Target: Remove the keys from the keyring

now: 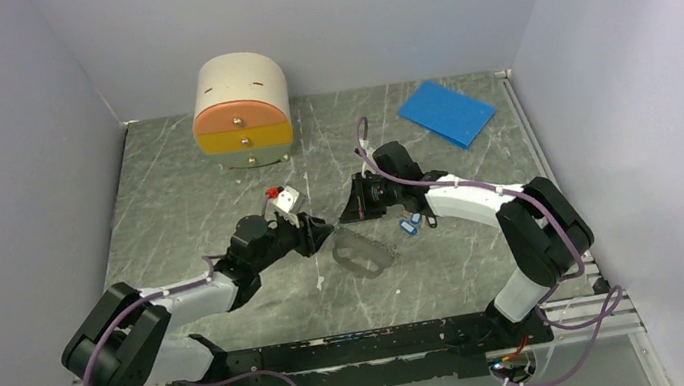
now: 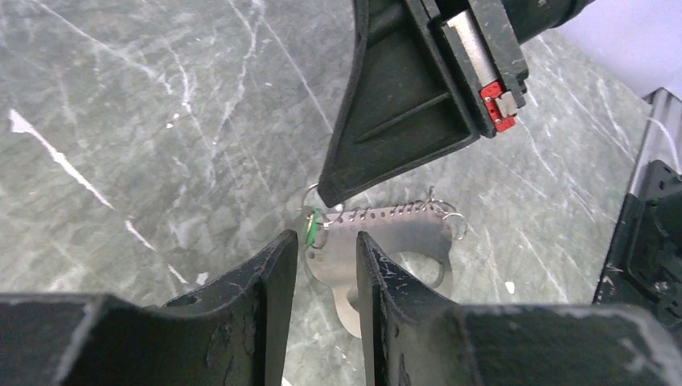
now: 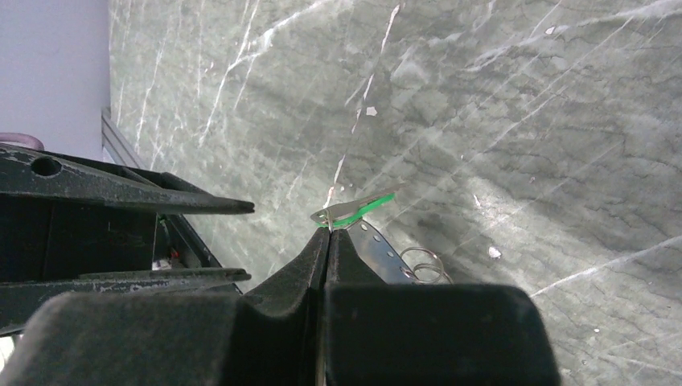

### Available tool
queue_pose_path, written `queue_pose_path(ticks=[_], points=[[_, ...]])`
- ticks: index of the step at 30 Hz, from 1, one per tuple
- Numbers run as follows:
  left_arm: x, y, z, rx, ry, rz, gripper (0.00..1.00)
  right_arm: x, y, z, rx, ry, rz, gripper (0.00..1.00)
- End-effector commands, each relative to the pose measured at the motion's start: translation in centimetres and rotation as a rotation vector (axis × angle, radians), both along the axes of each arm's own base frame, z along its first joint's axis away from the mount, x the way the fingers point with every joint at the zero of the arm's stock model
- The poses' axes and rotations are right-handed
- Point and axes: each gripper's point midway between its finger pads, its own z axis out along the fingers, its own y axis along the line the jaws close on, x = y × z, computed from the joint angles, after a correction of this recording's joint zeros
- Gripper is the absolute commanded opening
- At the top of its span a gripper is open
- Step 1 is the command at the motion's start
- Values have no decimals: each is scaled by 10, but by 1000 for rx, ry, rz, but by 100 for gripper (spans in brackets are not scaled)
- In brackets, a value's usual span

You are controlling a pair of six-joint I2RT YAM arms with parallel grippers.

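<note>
Right gripper [image 3: 328, 235]: pressed together, pinching keyring beside bright green-tagged silvery key [image 3: 362, 209], frame centre. Left gripper [image 2: 326, 261]: spread, facing grey metal keyring [image 2: 402, 233].

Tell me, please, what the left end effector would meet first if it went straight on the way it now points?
Probably the keyring, its flat metal part just ahead of the open left end effector; the keyring, pinched by the right end effector, has the keys beside it. Depth is unclear.

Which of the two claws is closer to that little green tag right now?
Right. The right gripper is shut on the keyring beside the green tag, which sticks out past its tip. The left gripper faces it, open, its tips just short of the tag.
</note>
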Motion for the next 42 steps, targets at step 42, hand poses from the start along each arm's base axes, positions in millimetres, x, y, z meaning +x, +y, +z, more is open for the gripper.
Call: queue_pose_path(ticks=[42], points=[[12, -35, -14, -111, 153, -130, 38, 5, 15, 17, 29, -41, 18, 0]])
